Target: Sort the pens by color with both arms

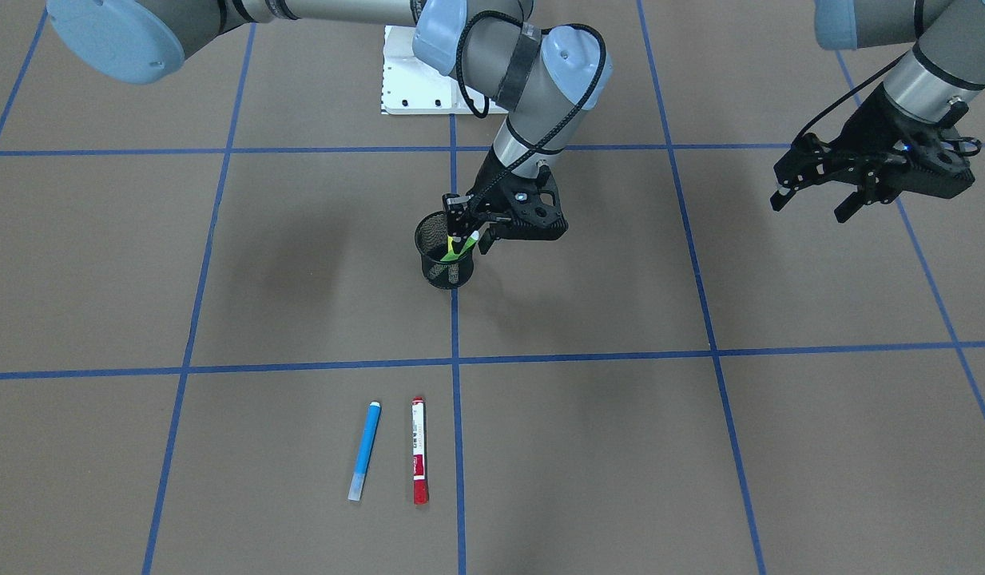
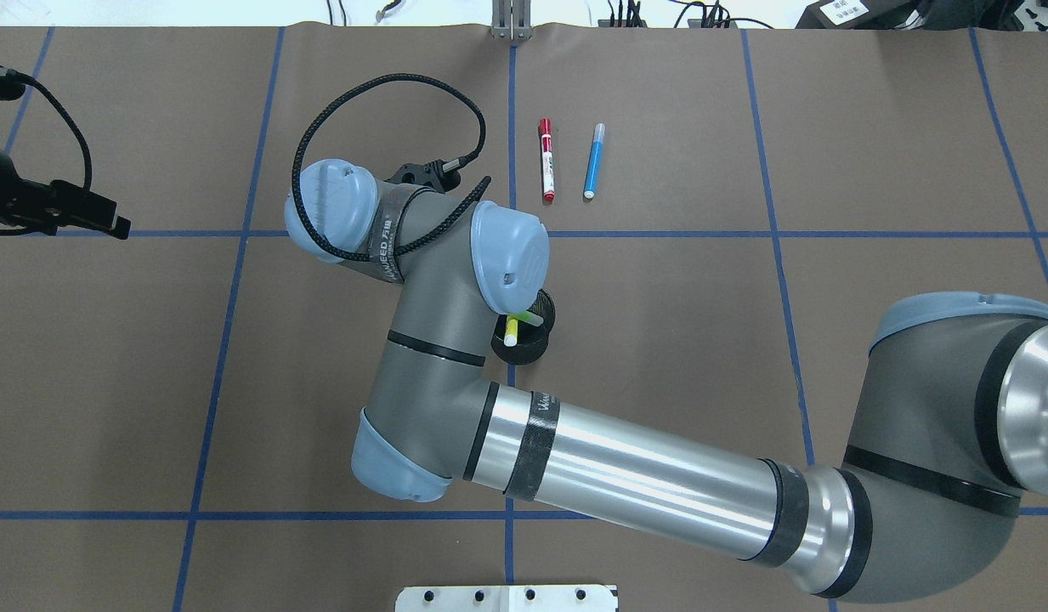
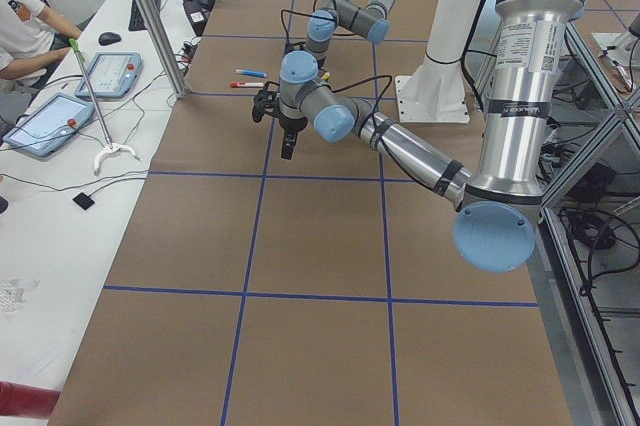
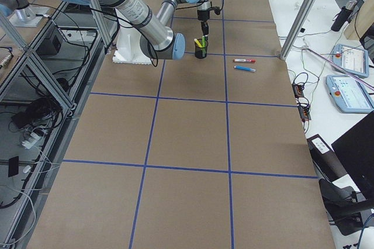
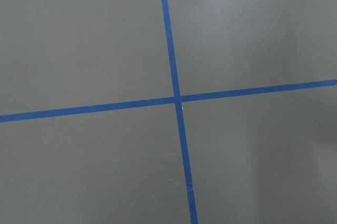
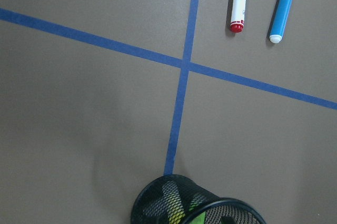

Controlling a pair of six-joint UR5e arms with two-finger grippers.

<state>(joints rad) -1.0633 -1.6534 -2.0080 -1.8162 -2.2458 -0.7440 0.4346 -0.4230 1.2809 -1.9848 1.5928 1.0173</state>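
Observation:
A black mesh cup (image 1: 444, 267) stands near the table's middle with the green pen (image 1: 462, 242) and the yellow pen (image 1: 450, 244) leaning in it. My right gripper (image 1: 471, 226) hovers at the cup's rim, jaws apart on either side of the green pen's top end, half open and closing. The blue pen (image 1: 365, 450) and the white pen with red cap (image 1: 419, 450) lie side by side on the table beyond the cup, also seen in the right wrist view as the blue pen (image 6: 284, 6) and red-capped pen (image 6: 239, 0). My left gripper (image 1: 813, 206) is open and empty, raised far to the side.
Blue tape lines (image 5: 176, 98) divide the brown table into squares. The white pedestal base (image 1: 412, 80) sits behind the cup. The right arm's forearm (image 2: 625, 476) spans the near table. Operators' desk with tablets (image 3: 50, 121) lies beyond the table's far edge.

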